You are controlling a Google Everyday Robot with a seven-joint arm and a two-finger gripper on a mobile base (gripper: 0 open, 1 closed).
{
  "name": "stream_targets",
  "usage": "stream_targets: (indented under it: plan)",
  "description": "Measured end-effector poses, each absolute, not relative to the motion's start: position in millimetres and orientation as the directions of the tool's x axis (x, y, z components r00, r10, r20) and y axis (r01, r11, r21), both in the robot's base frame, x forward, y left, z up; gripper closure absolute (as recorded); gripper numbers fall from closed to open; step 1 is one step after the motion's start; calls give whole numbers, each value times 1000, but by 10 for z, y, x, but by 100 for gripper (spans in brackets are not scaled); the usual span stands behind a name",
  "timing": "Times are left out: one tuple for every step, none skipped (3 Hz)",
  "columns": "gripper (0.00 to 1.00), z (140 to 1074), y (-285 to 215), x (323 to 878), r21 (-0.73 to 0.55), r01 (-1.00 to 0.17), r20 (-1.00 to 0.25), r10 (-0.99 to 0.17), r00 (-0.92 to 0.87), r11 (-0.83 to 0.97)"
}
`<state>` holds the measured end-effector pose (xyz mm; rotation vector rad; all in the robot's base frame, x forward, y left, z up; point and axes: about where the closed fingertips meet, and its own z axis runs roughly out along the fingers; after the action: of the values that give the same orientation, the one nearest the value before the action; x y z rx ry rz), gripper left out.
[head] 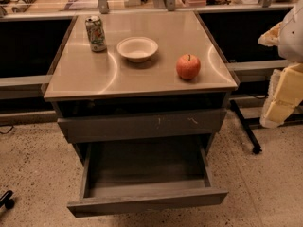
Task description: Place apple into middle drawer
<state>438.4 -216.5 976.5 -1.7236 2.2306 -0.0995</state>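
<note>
The apple [188, 66], red-orange with a short dark stem, sits upright on the cabinet's steel top [85, 74], near the cabinet's right front corner. It is not in the middle drawer [147, 200], which is pulled out from the cabinet's lower part, wide and shallow, with nothing visible inside. Above it, the cabinet's scratched drawer front [142, 124] is closed. A white bowl [137, 48] stands near the middle of the cabinet's top, and a green-and-white drink can [95, 33] stands upright toward its back left. The gripper [280, 96] hangs off the cabinet's right side, well apart from the apple; it is wide open.
</note>
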Motion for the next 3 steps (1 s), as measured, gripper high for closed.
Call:
stream_targets:
  plan:
    - [0, 9776, -2146, 4435, -256, -928, -217, -951, -219, 272]
    - [0, 9679, -2073, 4739, -260, -922, -267, -939, -217, 287]
    - [0, 9525, -1939, 5243, -265, -912, -339, -916, -216, 313]
